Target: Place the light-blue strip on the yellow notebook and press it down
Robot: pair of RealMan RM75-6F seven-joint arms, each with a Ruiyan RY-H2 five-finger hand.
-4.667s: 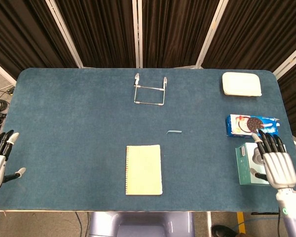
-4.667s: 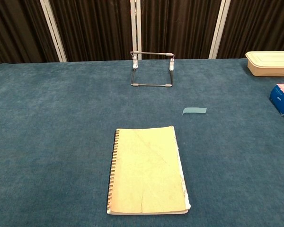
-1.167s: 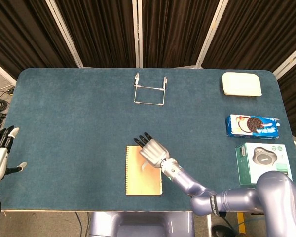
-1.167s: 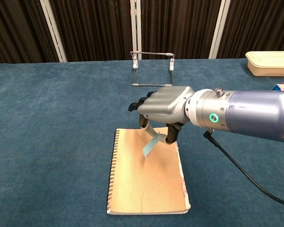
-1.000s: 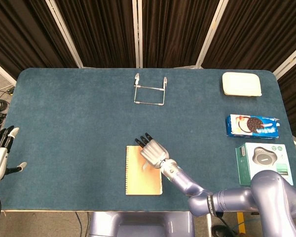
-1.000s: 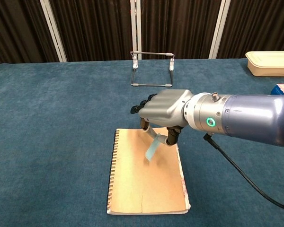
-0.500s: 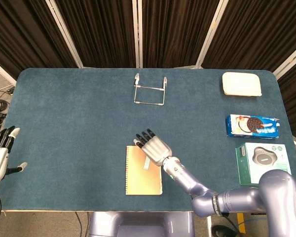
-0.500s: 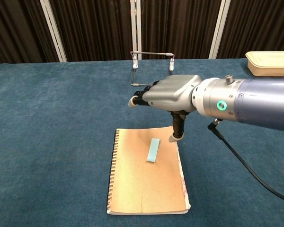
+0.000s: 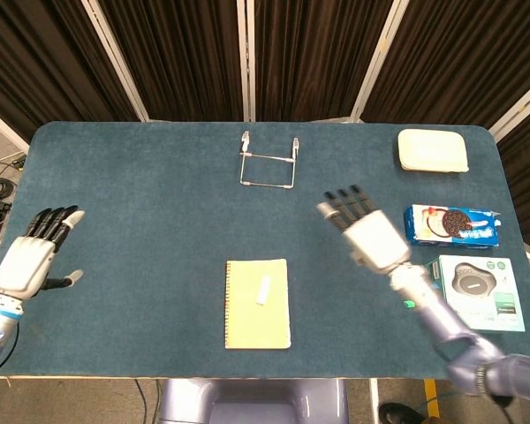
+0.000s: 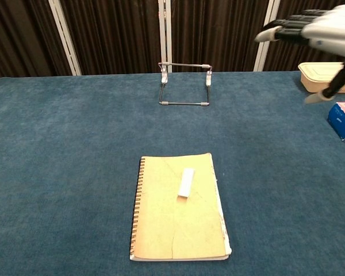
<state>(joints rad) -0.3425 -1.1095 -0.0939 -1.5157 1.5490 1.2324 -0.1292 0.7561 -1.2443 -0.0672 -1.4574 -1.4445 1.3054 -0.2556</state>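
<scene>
The strip (image 10: 186, 183) lies flat on the notebook (image 10: 178, 241), a little above the cover's middle and slightly tilted, its long axis running near to far. The notebook rests on the blue table (image 9: 141, 212) near its front edge, spiral binding on the left.

The right hand (image 9: 369, 231) hangs above the table to the right of the notebook, well apart from it, fingers spread and holding nothing; in the chest view it shows only at the top right corner (image 10: 319, 26). The left hand (image 9: 34, 256) hovers at the far left edge, also spread and empty.

The strip looks thin, light and limp, like a slip of paper or tape, so a draught or a glancing fingertip could slide or flip it on the smooth cover. Whether it has an adhesive side cannot be told. It needs no lifting now: the sensible contact is a flat finger pad set straight down on its middle, with no sideways drag. The notebook seems stiff enough to back that pressure, and the cloth-like table should keep it from skating.

A wire stand (image 9: 267, 161) sits farther back; a white box (image 9: 433, 150), a biscuit pack (image 9: 452, 224) and a boxed gadget (image 9: 481, 294) line the right side.
</scene>
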